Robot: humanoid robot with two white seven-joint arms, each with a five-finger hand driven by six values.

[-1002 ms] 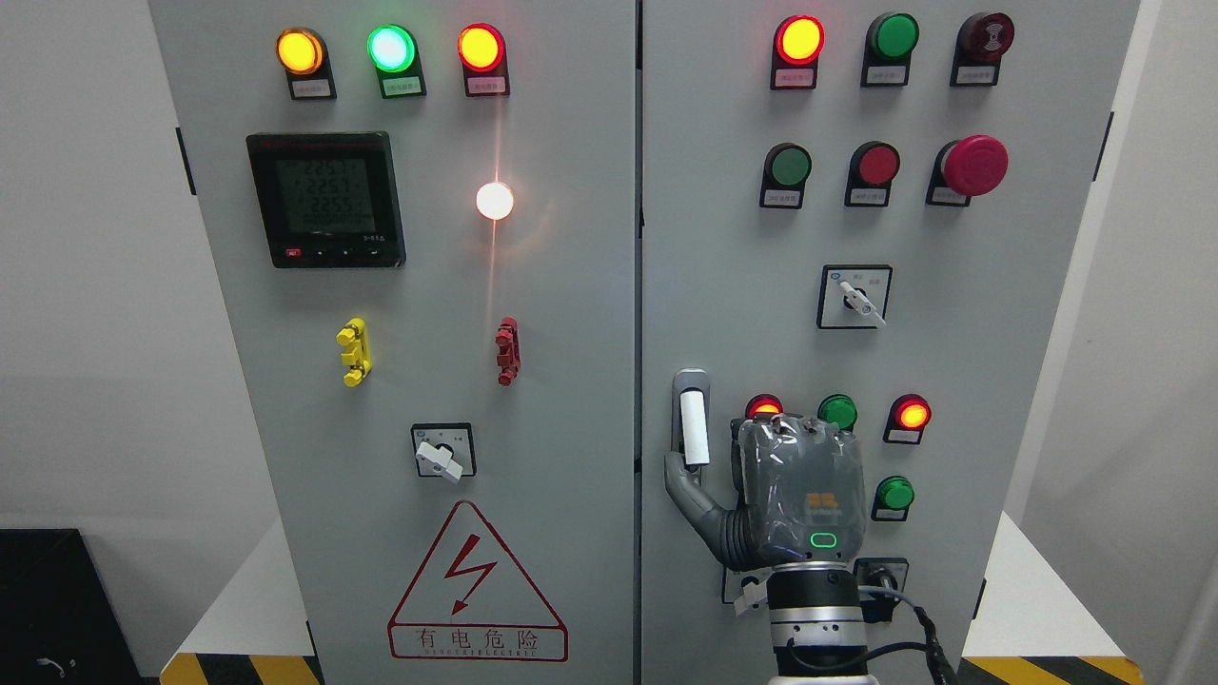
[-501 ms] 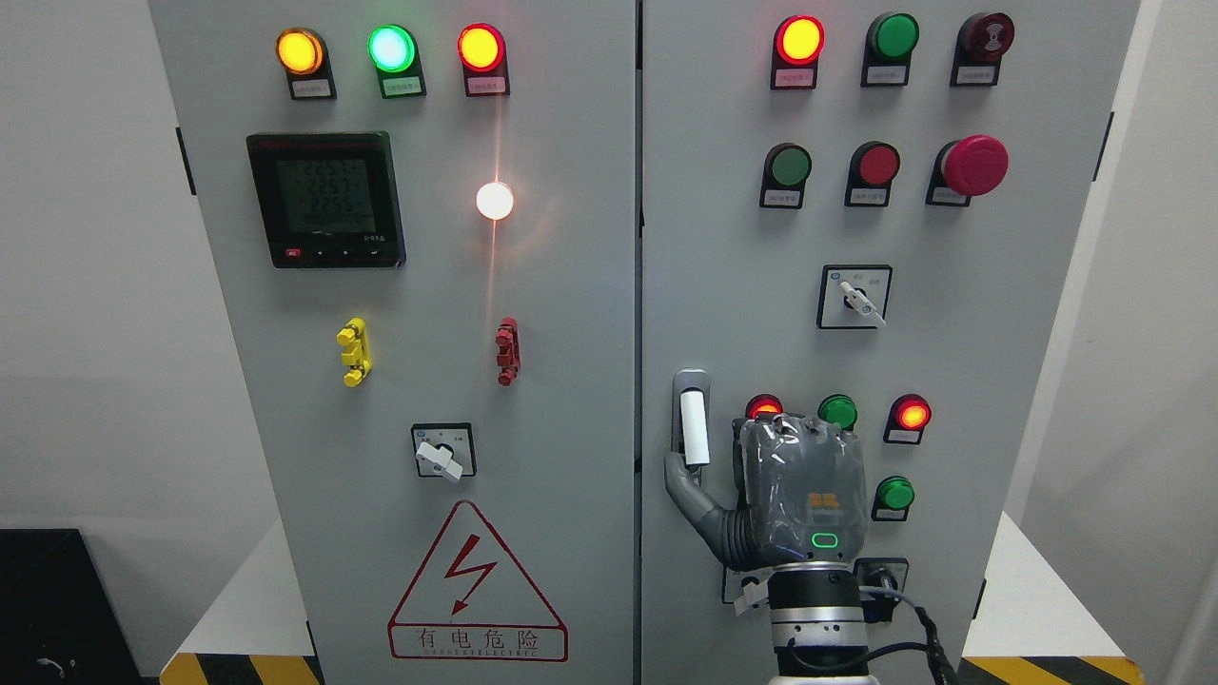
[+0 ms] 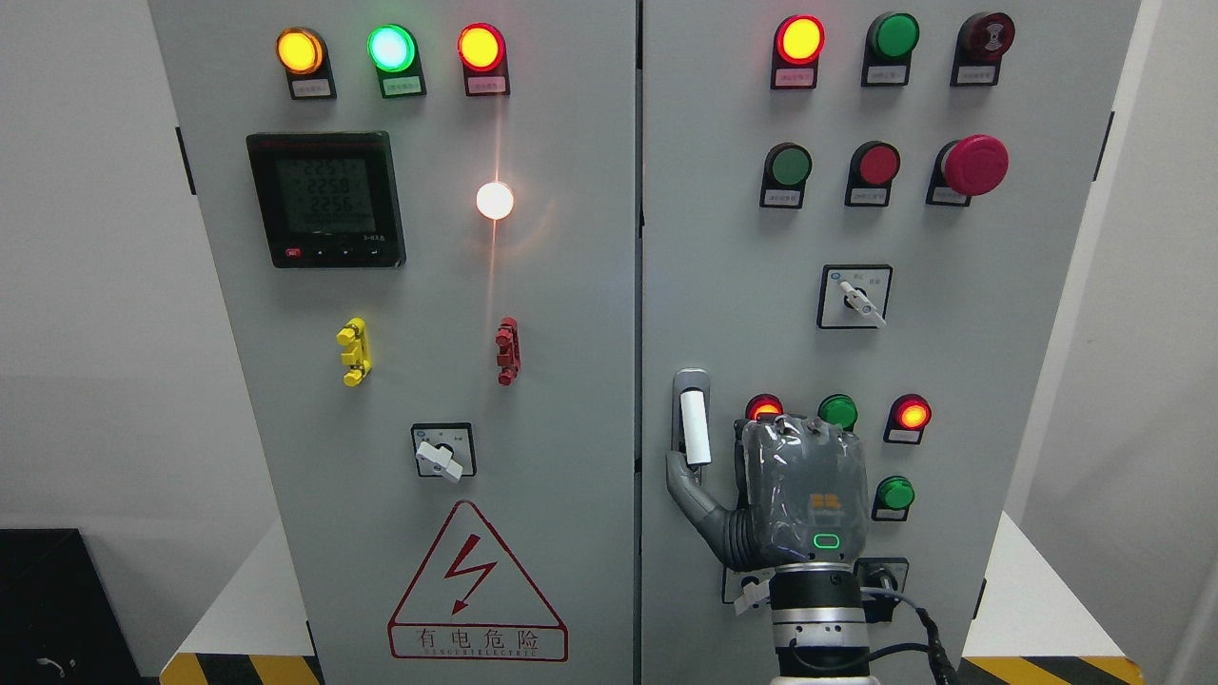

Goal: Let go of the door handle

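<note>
Grey cabinet doors [image 3: 533,314] fill the view. Right hand [image 3: 804,495] rises from the bottom edge, back toward the camera, beside the white door handle [image 3: 696,428] (right door, left edge). Thumb [image 3: 687,487] extends beneath the handle; finger state cannot be determined.

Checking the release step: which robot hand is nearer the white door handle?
Right. The right hand sits just beside and below the white door handle, thumb at its lower end. The left hand is out of view.
</note>
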